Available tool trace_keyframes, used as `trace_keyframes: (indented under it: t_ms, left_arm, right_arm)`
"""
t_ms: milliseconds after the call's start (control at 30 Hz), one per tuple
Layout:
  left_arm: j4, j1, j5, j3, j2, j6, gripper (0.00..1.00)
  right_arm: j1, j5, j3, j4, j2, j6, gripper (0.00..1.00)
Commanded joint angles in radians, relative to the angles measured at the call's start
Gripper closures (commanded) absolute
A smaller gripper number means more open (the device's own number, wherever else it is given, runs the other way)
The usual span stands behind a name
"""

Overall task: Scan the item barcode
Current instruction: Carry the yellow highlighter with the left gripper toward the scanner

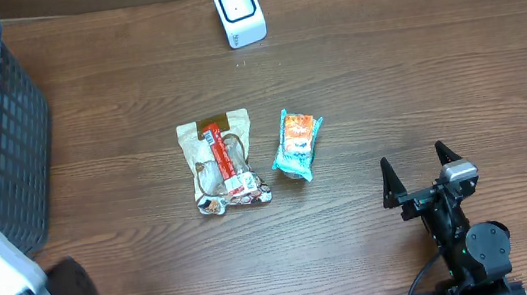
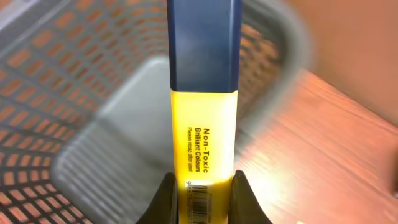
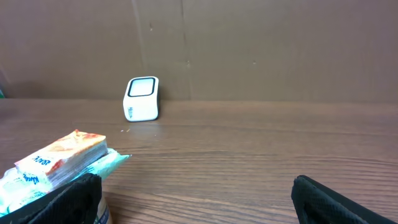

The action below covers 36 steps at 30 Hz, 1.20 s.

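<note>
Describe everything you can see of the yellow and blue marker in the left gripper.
The marker has a glossy yellow body and a dark blue top part, plastic by its look. Black print reads "Non-Toxic Brilliant Colours", with a barcode at the near end. The left gripper clamps that end, holding it over the grey basket.

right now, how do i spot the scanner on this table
On the wooden table, look past the clear packet and the teal packet in the middle, toward the far edge. The scanner stands there alone: a small white box with a dark-rimmed window, not a crinkly pouch.
</note>
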Motion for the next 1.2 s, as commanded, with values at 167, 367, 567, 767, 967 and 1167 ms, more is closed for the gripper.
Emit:
trace_keyframes:
  t_ms: [167, 367, 567, 767, 967, 1167]
  left_arm:
    - [-0.169, -0.311, 0.001, 0.008, -0.078, -0.032, 0.96]
    - [-0.274, -0.519, 0.000, 0.007, -0.047, -0.059, 0.96]
    - [-0.325, -0.673, 0.002, 0.003, 0.013, -0.113, 0.96]
    - [-0.323, -0.777, -0.028, -0.037, 0.101, -0.229, 0.96]
    - [-0.264, -0.847, -0.028, -0.166, 0.179, -0.338, 0.96]
    - [-0.058, -0.919, -0.025, -0.423, 0.202, -0.412, 0.96]
  right_arm:
    - [-0.003, -0.002, -0.010, 0.007, 0.000, 0.007, 0.00]
    - [-0.003, -0.002, -0.010, 0.007, 0.000, 0.007, 0.00]
    - [-0.003, -0.002, -0.010, 0.007, 0.000, 0.007, 0.00]
    - [-0.003, -0.002, -0.010, 0.007, 0.000, 0.007, 0.00]
    - [-0.003, -0.002, -0.010, 0.007, 0.000, 0.007, 0.00]
    - [-0.003, -0.002, -0.010, 0.007, 0.000, 0.007, 0.00]
